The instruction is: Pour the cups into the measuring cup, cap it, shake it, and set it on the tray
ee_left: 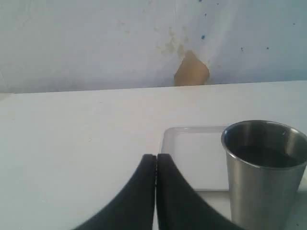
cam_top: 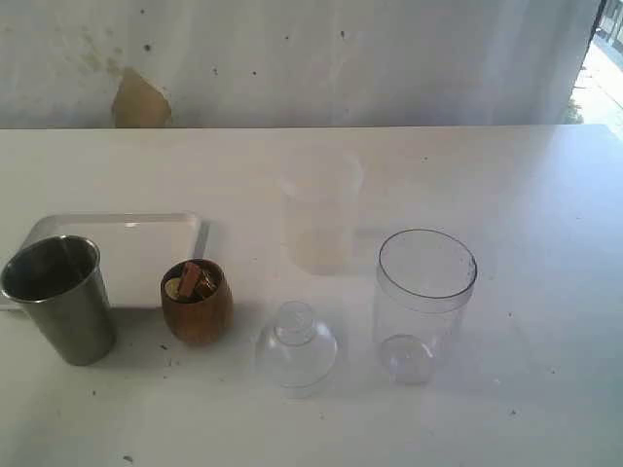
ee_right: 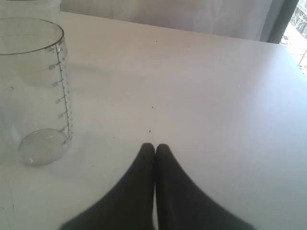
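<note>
The steel tumbler [cam_top: 60, 297] stands upright at the front left, just before the white tray [cam_top: 127, 243]. To its right sits the brown wooden cup [cam_top: 197, 300], holding small brown and yellow pieces. The clear measuring cup [cam_top: 421, 304] stands upright at the centre right, and the dome-shaped lid [cam_top: 296, 346] rests between it and the wooden cup. Neither gripper shows in the exterior view. My left gripper [ee_left: 156, 156] is shut and empty, short of the tumbler [ee_left: 266, 172] and tray [ee_left: 194, 158]. My right gripper [ee_right: 155, 145] is shut and empty, beside the measuring cup [ee_right: 33, 91].
A frosted plastic cup [cam_top: 319, 209] stands behind the lid and measuring cup. The white table [cam_top: 545, 195] runs back to a pale wall with a brown patch [cam_top: 139, 101]. A window opening [cam_top: 608, 39] shows at the far right.
</note>
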### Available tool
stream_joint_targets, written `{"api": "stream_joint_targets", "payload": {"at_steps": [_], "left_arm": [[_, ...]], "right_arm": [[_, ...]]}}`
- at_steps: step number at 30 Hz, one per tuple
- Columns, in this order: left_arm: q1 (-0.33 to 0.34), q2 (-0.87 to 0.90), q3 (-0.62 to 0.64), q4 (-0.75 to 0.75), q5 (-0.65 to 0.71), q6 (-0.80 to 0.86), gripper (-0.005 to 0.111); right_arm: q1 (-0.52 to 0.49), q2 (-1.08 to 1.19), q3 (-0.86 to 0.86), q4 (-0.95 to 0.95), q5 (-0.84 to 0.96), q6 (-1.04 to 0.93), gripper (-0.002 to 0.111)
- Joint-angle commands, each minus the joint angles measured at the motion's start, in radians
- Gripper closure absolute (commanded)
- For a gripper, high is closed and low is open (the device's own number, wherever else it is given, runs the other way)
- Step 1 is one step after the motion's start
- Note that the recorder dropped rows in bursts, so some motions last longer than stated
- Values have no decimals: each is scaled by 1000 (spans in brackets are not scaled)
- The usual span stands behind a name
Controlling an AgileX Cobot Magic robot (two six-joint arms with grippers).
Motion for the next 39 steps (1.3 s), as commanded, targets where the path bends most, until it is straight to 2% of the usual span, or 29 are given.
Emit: {"api": "stream_joint_targets", "payload": {"at_steps": [1,3,5,6,15,20,26,31,39], "left_arm": [[1,-4,6,4,-15,5,106],[1,-4,6,4,-72,10,106],[1,-4,6,2,-186,-6,106],[1,-4,6,0,-257,-62,106],[1,-4,6,3,-543,-709,106],[1,-4,6,174,-760,-901,106],[1,74,-153,367,-623,-996,107],[1,207,-300,568,-699,-1147,107],[1,394,-426,799,-883,-1334,104]], "right_arm": [[2,-4,1,-2,-13,2,108],[2,-4,1,-2,-13,2,108],[2,-4,1,-2,-13,2,108],[2,-4,1,-2,-13,2,108],[2,-4,1,-2,-13,2,108],[2,-4,1,-2,-13,2,108],[2,-4,1,-2,-13,2,108],[2,-4,1,-2,-13,2,108],[2,-4,1,-2,-13,2,108]]}}
